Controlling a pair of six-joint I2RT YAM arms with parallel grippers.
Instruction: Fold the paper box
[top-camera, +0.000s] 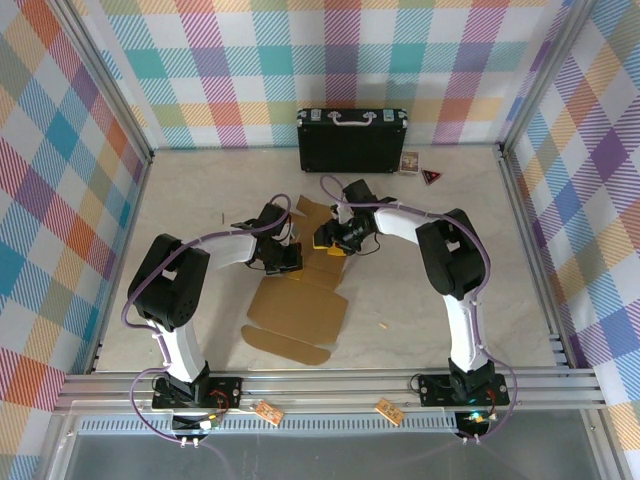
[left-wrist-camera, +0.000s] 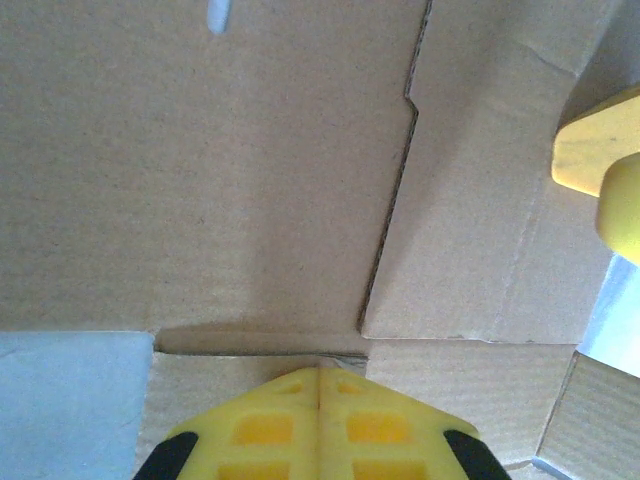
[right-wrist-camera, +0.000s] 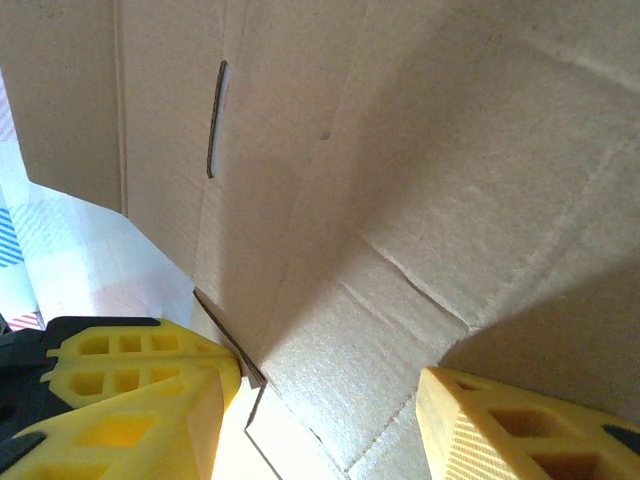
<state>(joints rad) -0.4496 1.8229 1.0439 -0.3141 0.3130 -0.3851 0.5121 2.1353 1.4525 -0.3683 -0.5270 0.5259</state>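
Overhead, black case (top-camera: 352, 140) behind paper box (top-camera: 298, 308).

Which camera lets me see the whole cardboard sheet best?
The top view. It shows the cardboard sheet nearly whole, flaps and all, lying on the table. The left wrist view is a close-up of flat panels and a cut line; the right wrist view, a creased panel with a slot.
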